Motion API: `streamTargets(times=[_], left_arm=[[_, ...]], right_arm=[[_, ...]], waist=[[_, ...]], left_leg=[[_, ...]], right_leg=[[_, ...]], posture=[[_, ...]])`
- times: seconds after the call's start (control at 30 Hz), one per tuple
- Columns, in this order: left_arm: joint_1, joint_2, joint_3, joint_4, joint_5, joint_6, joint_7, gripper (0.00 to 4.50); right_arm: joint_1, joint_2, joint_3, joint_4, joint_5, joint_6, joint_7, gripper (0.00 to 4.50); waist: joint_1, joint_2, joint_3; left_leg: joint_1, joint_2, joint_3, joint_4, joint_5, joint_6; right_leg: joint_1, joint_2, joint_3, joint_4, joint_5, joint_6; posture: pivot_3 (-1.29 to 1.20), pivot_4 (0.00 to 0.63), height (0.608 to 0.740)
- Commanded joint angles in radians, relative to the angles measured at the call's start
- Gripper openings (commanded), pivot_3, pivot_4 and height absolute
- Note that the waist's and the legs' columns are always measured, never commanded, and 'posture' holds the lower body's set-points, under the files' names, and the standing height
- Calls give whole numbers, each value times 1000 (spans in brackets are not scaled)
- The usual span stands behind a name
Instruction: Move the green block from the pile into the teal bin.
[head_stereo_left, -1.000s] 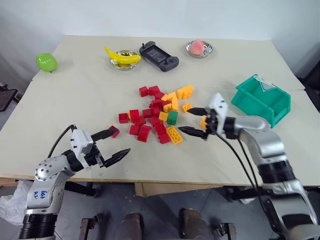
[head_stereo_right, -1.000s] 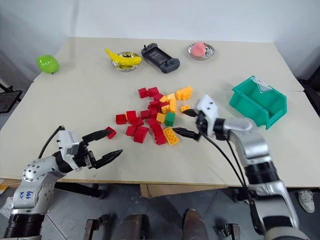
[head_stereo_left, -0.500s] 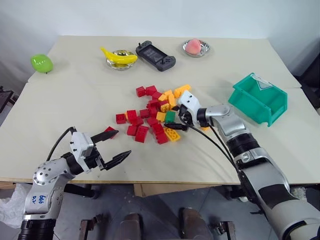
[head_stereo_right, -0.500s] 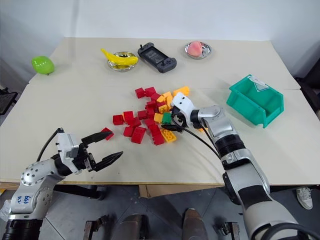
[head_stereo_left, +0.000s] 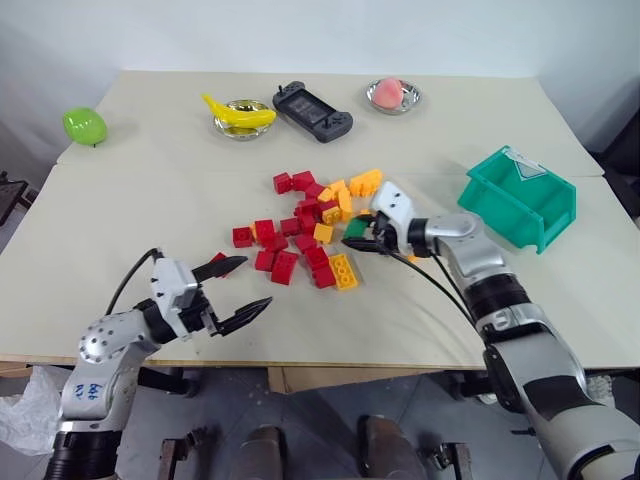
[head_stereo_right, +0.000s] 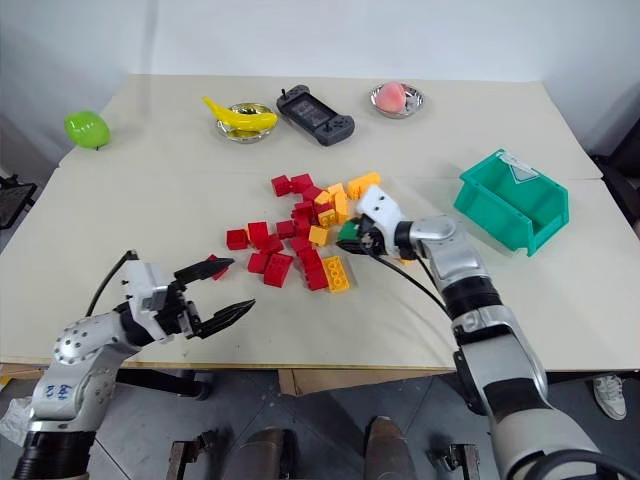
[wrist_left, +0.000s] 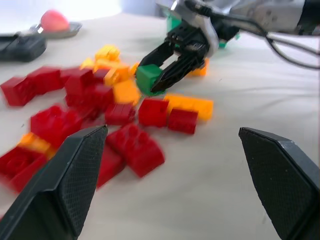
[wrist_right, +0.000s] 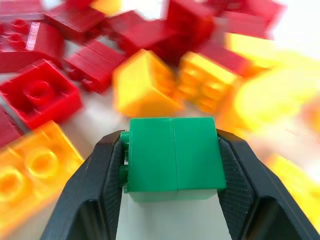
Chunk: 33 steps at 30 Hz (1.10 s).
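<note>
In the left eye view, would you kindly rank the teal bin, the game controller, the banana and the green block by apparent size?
1. teal bin
2. game controller
3. banana, close to the controller
4. green block, smallest, between the right gripper jaws

pile (head_stereo_left: 313, 225) mid-table, teal bin (head_stereo_left: 523, 197) well to its right

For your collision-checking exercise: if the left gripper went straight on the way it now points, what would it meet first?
Most likely the pile: its nearest red bricks lie straight ahead between the left gripper's open fingers. Beyond them the right gripper clamps the green block. Depth is hard to judge.
</note>
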Motion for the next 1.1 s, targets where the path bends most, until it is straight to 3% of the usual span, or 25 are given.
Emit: streamTargets(times=[0.03,0.13,0.27,0.43,0.7,0.73,0.8,0.93,1.1], left_arm=[[-80,-42,-65,-9,16,12,29,4500],[-171,-108,-99,35,18,23,66,4500],[-297,-204,-169,138,47,16,76,4500],[-391,-271,-229,237,79,5,54,4500],[-415,-323,-250,253,126,-29,96,4500],[-413,-327,-253,249,132,-39,97,4500],[-409,-333,-252,243,137,-47,100,4500],[-398,-328,-233,235,133,-63,104,4500],[-379,-292,-185,256,136,-124,100,4500]], right_arm=[[65,-58,-156,-232,126,36,-45,2121],[162,-122,-264,-387,194,87,-76,2121],[253,-244,-405,-464,164,131,-229,2121],[251,-360,-447,-325,79,122,-379,2121],[95,-391,-387,28,-5,-2,-468,2121],[74,-391,-387,65,-12,-20,-494,2681],[50,-394,-383,112,-14,-45,-494,3056],[39,-394,-379,139,-11,-110,-476,4443],[123,-351,-403,-38,156,-141,-222,4443]], waist=[[10,0,0],[20,0,0],[36,0,0],[35,0,0],[14,2,1],[15,2,1],[15,2,1],[18,2,1],[17,2,1]], left_leg=[[0,0,0,0,0,0],[0,0,0,1,0,0],[-1,0,0,3,-1,0],[-1,-1,2,4,-1,1],[0,0,2,4,-1,1],[0,0,2,4,-1,1],[0,0,2,4,-1,1],[-1,0,2,4,-1,1],[-1,0,2,4,-1,1]], right_leg=[[0,0,0,0,0,0],[0,0,0,0,0,0],[1,0,0,-1,1,1],[2,0,0,-3,1,2],[2,1,1,-2,1,2],[2,0,1,-2,1,2],[2,0,1,-3,1,2],[2,0,1,-4,1,3],[2,1,1,-4,2,3]], posture=[[0,150,740],[0,150,740],[0,150,740],[0,150,740],[0,150,740],[0,150,740],[0,150,740],[0,150,740],[0,150,740]])
